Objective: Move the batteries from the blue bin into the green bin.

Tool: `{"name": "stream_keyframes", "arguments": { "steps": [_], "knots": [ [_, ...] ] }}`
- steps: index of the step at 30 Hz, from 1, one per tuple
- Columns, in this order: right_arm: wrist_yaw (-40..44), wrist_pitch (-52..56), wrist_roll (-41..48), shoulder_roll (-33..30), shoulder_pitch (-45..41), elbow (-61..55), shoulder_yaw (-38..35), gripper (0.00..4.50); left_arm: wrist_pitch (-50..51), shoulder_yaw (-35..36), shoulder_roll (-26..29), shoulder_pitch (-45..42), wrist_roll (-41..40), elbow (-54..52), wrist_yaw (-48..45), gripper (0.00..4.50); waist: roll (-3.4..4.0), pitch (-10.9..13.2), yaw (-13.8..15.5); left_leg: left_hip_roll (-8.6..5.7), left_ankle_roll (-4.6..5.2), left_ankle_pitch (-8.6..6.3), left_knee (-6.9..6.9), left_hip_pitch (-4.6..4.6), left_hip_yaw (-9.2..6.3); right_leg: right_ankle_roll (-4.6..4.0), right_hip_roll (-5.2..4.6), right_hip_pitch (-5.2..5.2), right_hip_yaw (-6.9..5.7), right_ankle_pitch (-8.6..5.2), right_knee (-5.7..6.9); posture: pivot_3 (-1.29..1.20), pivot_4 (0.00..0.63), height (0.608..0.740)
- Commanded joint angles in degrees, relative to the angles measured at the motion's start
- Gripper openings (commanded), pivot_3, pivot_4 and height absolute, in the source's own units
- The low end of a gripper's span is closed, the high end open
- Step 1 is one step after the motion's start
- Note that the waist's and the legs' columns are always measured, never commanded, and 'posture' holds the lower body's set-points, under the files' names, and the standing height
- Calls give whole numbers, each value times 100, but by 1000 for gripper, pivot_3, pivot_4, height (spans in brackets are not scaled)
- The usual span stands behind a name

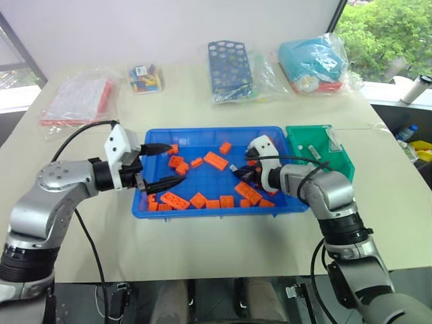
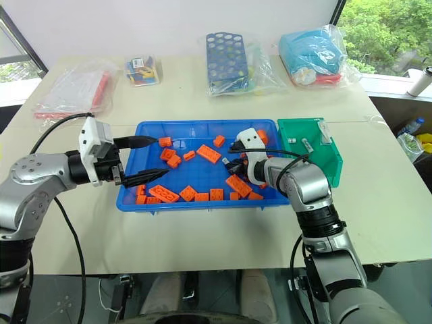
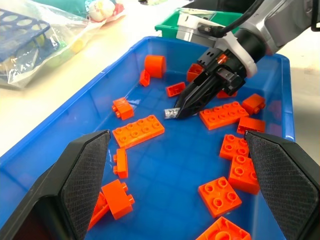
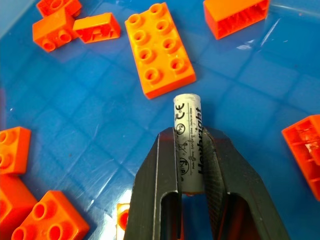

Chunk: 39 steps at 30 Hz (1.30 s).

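Observation:
The blue bin (image 1: 202,213) lies in the middle of the table, strewn with several orange bricks (image 1: 216,160). My right gripper (image 1: 237,171) reaches down into its right half and is shut on a battery (image 4: 188,135), a silvery-white cylinder with dark print that sticks out past the fingertips, low over the bin floor. The same battery (image 3: 171,113) shows at the black fingertips in the left wrist view. My left gripper (image 1: 169,165) hovers open over the bin's left end with nothing in it. The green bin (image 1: 341,162) stands against the blue bin's right side, with small pale cylinders (image 1: 313,151) inside.
Along the table's back edge lie a clear bag of red pieces (image 1: 77,100), a small bag of mixed parts (image 1: 145,77), a dark blue perforated rack in plastic (image 1: 229,67) and a light blue bagged item (image 1: 317,64). Bare tabletop runs in front of the bins.

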Motion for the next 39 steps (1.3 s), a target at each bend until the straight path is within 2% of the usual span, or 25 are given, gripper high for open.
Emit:
{"name": "stream_keyframes", "arguments": {
  "steps": [1,5,11,16,18,19,22,23,24,27,29,35,39],
  "knots": [
    [30,341,209,-125,6,-510,-281,67,-113,7,-3,-152,15,17,-48,4500,0,0,0,0,0,0,0,0,0,0,0,0,0,0,0,0,150,737],
    [124,923,622,-454,-231,-1125,-1000,67,-185,-53,-35,-158,39,96,-116,4500,2,2,11,2,0,0,0,-3,-2,0,-3,-2,0,0,-1,0,150,737],
    [373,1395,1015,-1736,-733,-1022,-2575,67,-336,-132,-88,-111,127,254,-203,4500,4,3,29,1,0,0,0,-3,-4,-2,-7,-2,0,-1,-3,0,150,737],
    [578,1161,920,-2533,-219,-751,-2765,67,-380,-80,-33,-109,168,349,-280,4500,3,2,-2,0,1,-1,-5,-1,-2,-19,-4,-1,0,-11,-10,0,150,737],
    [576,1081,900,-2611,12,-723,-2754,1115,-401,-48,26,-140,200,441,-325,4500,3,3,-14,0,2,-1,-6,0,-4,-18,-3,-2,1,-10,-9,0,150,737],
    [578,981,859,-2655,129,-726,-2693,1401,-410,-35,52,-166,215,497,-348,4500,4,3,-20,0,2,-1,-6,1,-3,-18,-2,-3,1,-10,-8,0,150,737],
    [790,370,623,-2936,462,-669,-2367,2864,-433,-28,115,-278,287,663,-389,4500,5,4,-4,-1,2,-1,-5,0,-4,-7,-1,-5,2,-4,-6,0,150,737],
    [968,-5,496,-3109,575,-628,-2245,3219,-448,-39,148,-305,329,711,-410,4500,5,4,-2,-1,2,-1,-5,-1,-3,-8,-2,-6,2,-4,-6,0,150,737],
    [1220,-513,334,-3311,725,-616,-2127,3219,-469,-47,175,-325,353,748,-439,4500,6,4,4,-2,2,-1,-4,-1,-3,-8,-3,-6,3,-4,-7,0,150,737],
    [3106,-2644,253,-3972,1594,-794,-2339,3219,-489,1,333,-429,353,906,-635,4500,5,5,45,-5,2,-1,-4,-4,1,-6,-3,-4,3,-5,-11,0,150,737],
    [4133,-3316,412,-4347,1952,-540,-2573,3219,-493,98,510,-530,316,1067,-840,4500,4,6,55,-7,5,-3,-5,-4,1,5,-3,-2,1,-5,-13,0,150,737],
    [5224,-4254,222,-4898,1270,1416,-2310,3219,-479,420,1188,-773,272,1695,-1452,4500,7,8,-32,1,5,-3,7,10,4,-15,-1,2,6,-15,-10,0,150,737],
    [5701,-4464,130,-4954,615,2550,-2088,3219,-700,566,1553,-812,398,2269,-1739,4500,16,14,-24,3,5,-3,2,10,6,-16,0,-2,6,-15,-6,0,150,737]
  ]
}}
